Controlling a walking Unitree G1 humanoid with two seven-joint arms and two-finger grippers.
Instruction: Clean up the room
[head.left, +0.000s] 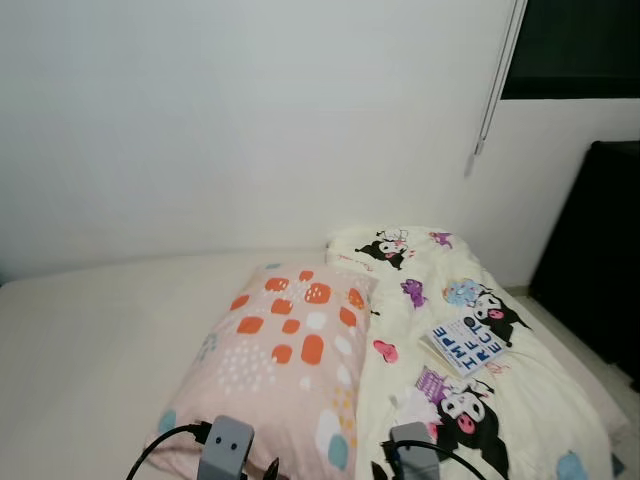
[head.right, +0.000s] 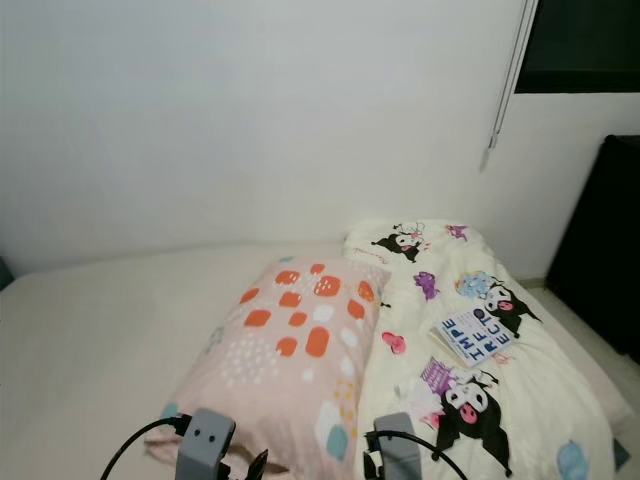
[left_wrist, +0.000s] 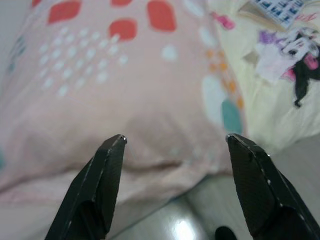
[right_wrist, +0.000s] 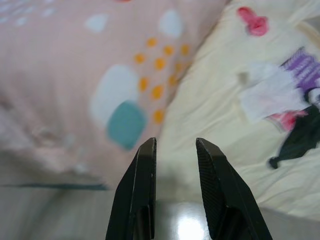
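Cream bed (head.left: 90, 340), pink spotted pillow (head.left: 285, 345) beside cartoon-print duvet (head.left: 540, 400), book (head.left: 468, 343) on duvet

A plain white wall (head.left: 250, 130) fills the upper left and centre of the frame. In the upper right corner sits a dark window (head.left: 570, 45), with a thin white blind wand (head.left: 495, 90) hanging down along its left edge. At the right edge, lower down, stands a tall black piece of furniture (head.left: 595, 250), just beside the strip of pale floor (head.left: 545, 320).
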